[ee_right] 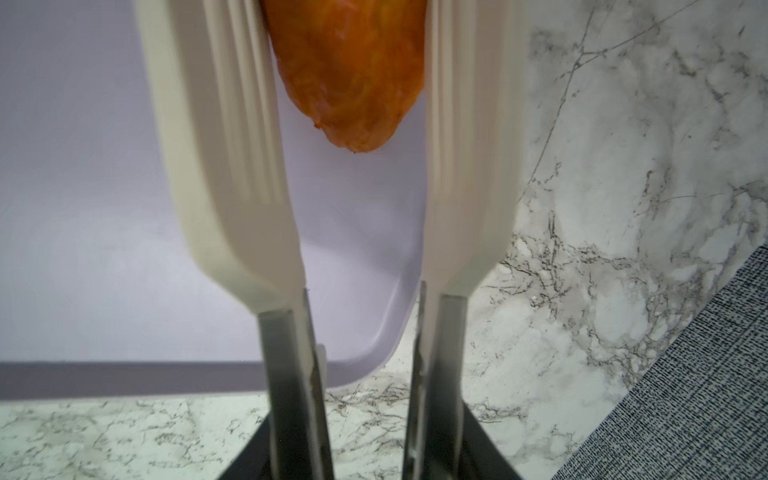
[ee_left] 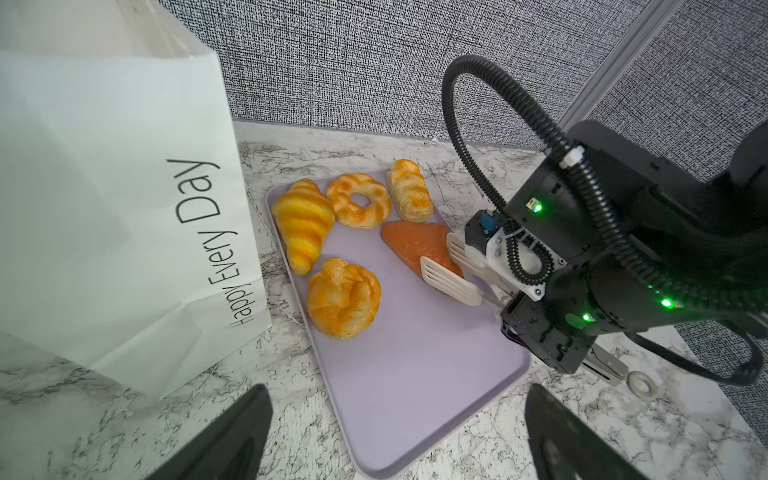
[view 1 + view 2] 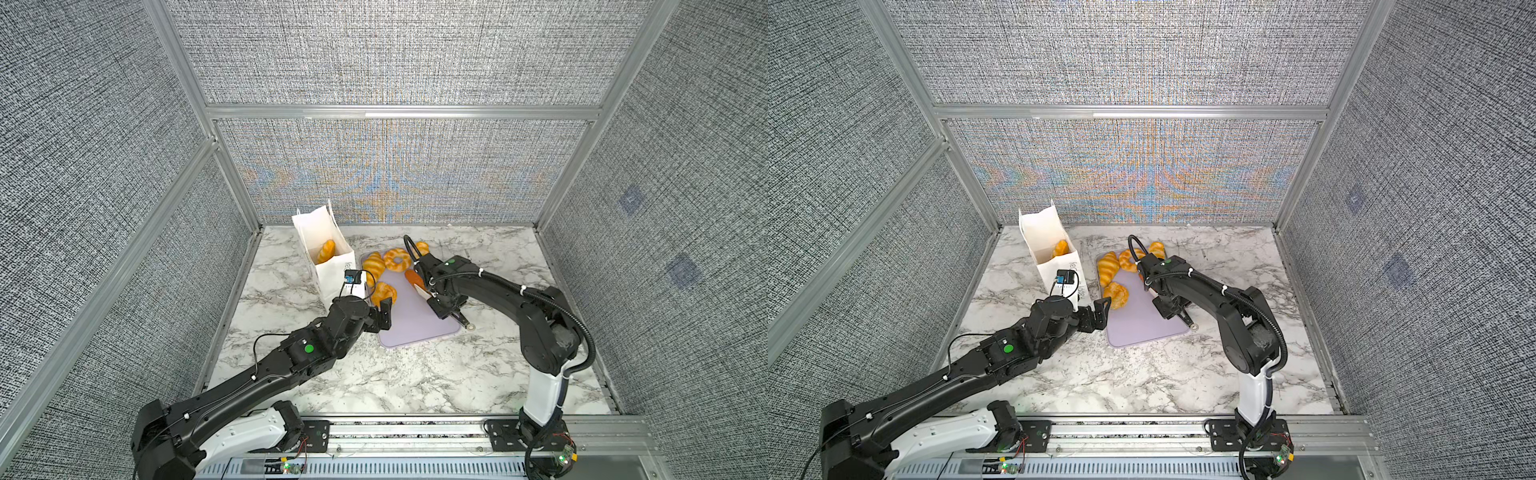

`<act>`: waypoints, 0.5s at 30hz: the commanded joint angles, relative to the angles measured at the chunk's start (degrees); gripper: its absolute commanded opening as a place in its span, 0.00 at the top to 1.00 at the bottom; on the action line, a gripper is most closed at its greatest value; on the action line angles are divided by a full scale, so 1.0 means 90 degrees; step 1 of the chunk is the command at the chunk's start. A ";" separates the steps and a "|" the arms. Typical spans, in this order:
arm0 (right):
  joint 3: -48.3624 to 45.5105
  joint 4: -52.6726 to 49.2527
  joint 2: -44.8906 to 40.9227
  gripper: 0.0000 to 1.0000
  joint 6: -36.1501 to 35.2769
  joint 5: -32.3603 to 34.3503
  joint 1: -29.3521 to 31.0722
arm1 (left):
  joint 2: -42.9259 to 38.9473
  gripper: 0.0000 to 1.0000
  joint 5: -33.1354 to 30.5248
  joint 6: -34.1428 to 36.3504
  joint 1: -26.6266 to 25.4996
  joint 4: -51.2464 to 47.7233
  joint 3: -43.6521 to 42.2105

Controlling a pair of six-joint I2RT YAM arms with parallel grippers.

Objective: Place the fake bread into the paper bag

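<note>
Holding white tongs open around the orange-brown triangle bread [image 2: 415, 245], down on the purple tray [image 2: 415, 395]. Gripping those tongs with the right gripper [image 3: 444, 307]. Also on the tray: croissant [image 2: 305, 226], ring [image 2: 359, 201], long roll [image 2: 409, 191], swirl bun [image 2: 343, 297]. Just beside the tray: white paper bag [image 2: 124, 208], yellow roll [image 3: 326, 251] inside. Near the bag: left gripper [image 2: 399, 399], spread wide, holding nothing.
</note>
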 commanded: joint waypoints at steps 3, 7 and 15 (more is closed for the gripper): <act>-0.0336 -0.0052 -0.0411 0.55 -0.0603 -0.0174 0.0157 | 0.0014 0.04 -0.0050 0.0070 0.0005 -0.0045 0.0070; -0.0677 0.0056 -0.0793 0.55 -0.0824 -0.0039 0.0155 | 0.0049 0.04 -0.0021 0.0070 0.0006 -0.0017 0.0062; -0.0595 -0.0058 -0.0735 0.47 -0.0635 0.0048 0.0135 | 0.0215 0.04 0.0119 0.0060 -0.0003 0.0094 0.0106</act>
